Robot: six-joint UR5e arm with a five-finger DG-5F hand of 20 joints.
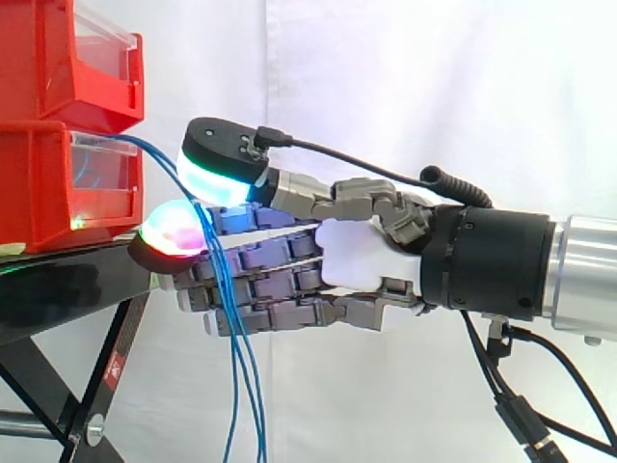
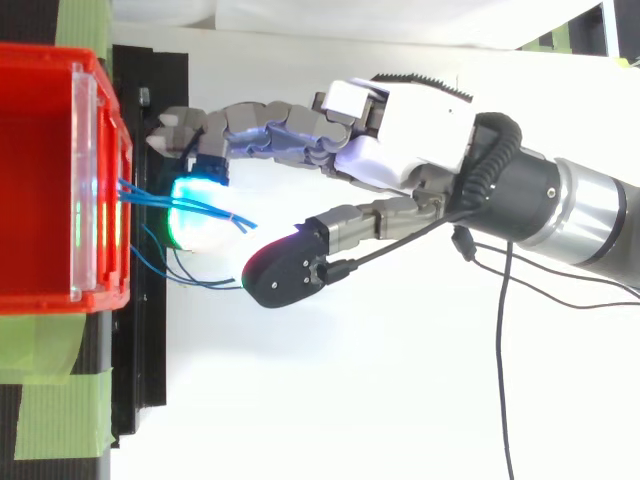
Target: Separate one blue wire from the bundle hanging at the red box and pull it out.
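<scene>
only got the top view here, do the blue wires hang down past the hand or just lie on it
observer: they hang. the blue wires cross the camera side of the hand and drop on below it.
operator: which bin do they come out of
observer: the lower red bin; an upper red bin is stacked on it.
operator: hand tilted?
observer: no, it lies level, at about the height of the black stand top.
</scene>
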